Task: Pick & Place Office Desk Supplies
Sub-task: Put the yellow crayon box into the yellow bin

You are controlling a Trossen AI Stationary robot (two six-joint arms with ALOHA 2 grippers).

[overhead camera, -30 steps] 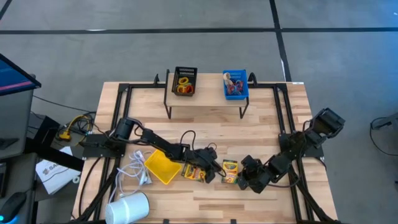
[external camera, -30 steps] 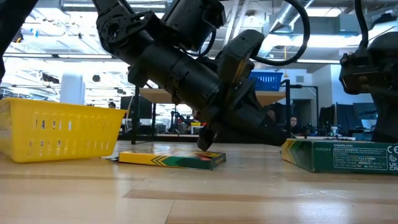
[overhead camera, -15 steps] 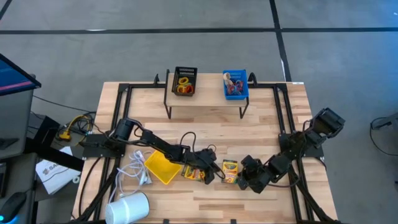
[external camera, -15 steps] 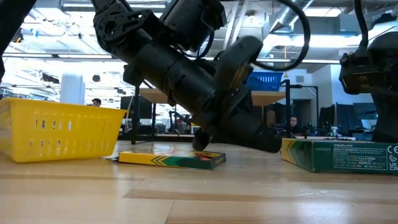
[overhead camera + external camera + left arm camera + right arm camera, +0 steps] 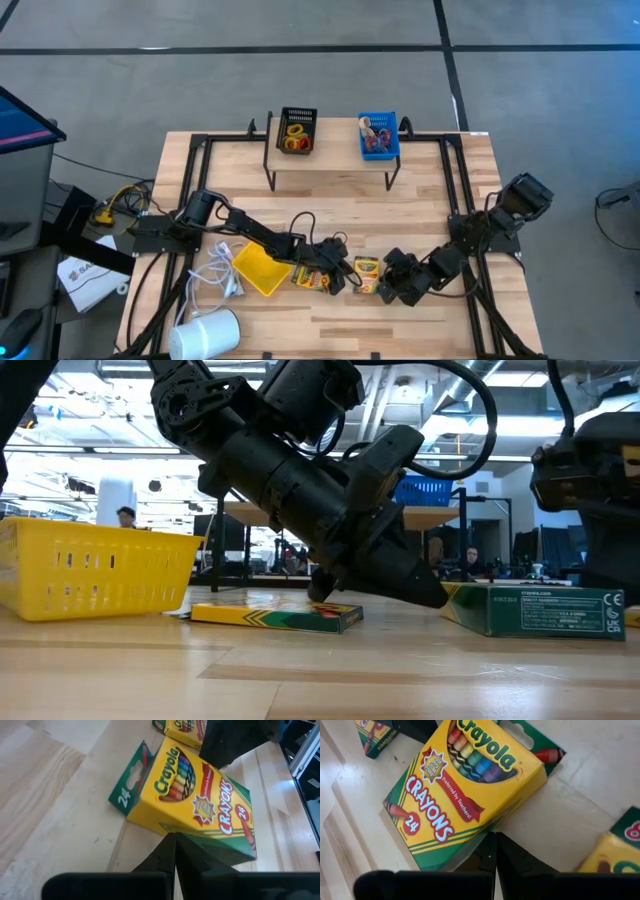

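**A:** Yellow-and-green is most of what's down at the 6 o'clock edge of the tabletop (image 5: 420, 200). Three crayon boxes there, one mostly hidden under the right tool: the left crayon box (image 5: 312, 279) lies flat just at 3 o'clock of the yellow bin (image 5: 262, 270), and the right crayon box (image 5: 368, 275) is close beside it, a small gap between them.

**B:** And where are the tools?

**A:** The left tool (image 5: 336, 281) reaches low over past the left crayon box, its tip right at the left edge of the right crayon box. In the left wrist view the fingers (image 5: 167, 855) look pressed together with only a thin line between them, nothing gripped; the box sits just past the tips. The right tool (image 5: 386, 290) is at the 3 o'clock side of the right crayon box, and same deal from its wrist camera: fingers (image 5: 490, 855) together, tips at the edge of the box, nothing clamped.

**B:** Anything on the back part?

**A:** At 12 o'clock there's a small raised shelf (image 5: 330, 160) carrying a black bin (image 5: 297, 130) with yellow and red rubber-band rings (image 5: 295, 137) inside, and a blue bin (image 5: 379, 137) with mixed coloured bits I can't make out. Toward 8 o'clock a white coiled cable (image 5: 222, 268) lies beside the yellow bin, with a white cylinder (image 5: 208, 333) on its side at the corner.
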